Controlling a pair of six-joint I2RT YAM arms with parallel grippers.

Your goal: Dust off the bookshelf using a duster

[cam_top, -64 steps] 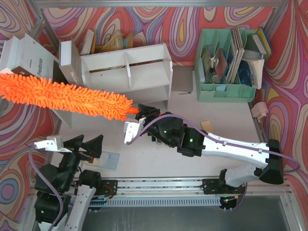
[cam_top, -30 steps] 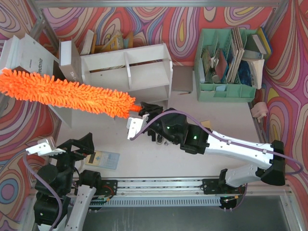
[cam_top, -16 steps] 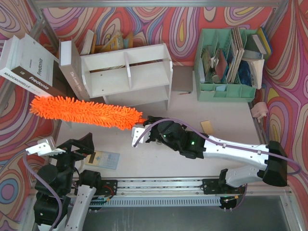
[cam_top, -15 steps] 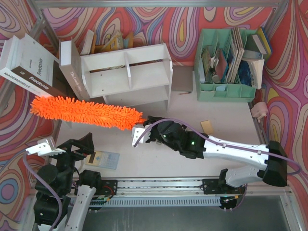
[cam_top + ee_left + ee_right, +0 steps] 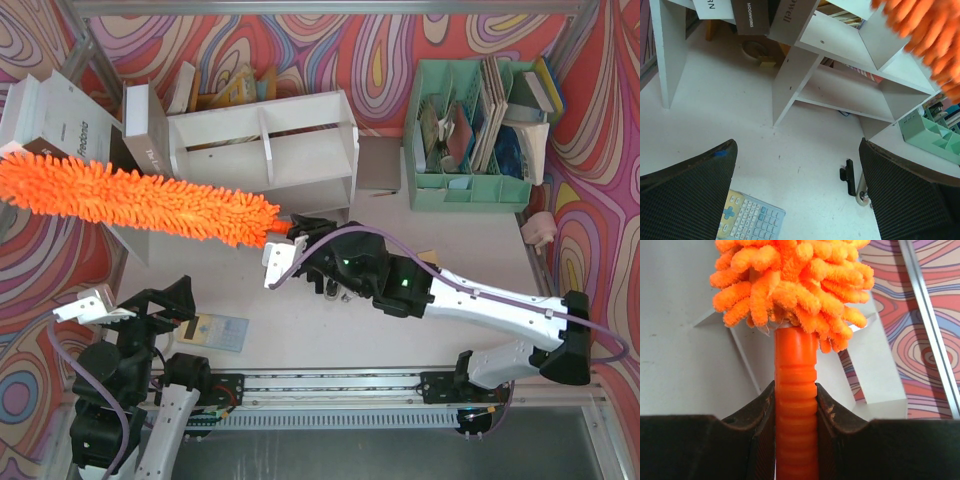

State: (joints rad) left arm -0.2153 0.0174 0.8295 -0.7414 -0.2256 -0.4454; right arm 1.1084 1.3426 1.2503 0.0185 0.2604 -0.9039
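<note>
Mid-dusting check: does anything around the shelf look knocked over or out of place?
Yes. The books left of the bookshelf sit slumped at an angle rather than upright, with a grey book leaning at its left end. The duster overlaps their lower edge in the overhead view. Nothing looks spilled or broken.

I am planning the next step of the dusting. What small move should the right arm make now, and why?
Probably swing the right tool away from the arm bases, so the duster sweeps over the bookshelf. The tool is shut on the orange handle, but the fluffy head lies mostly in front of the shelf and to its left, not across its boards.
</note>
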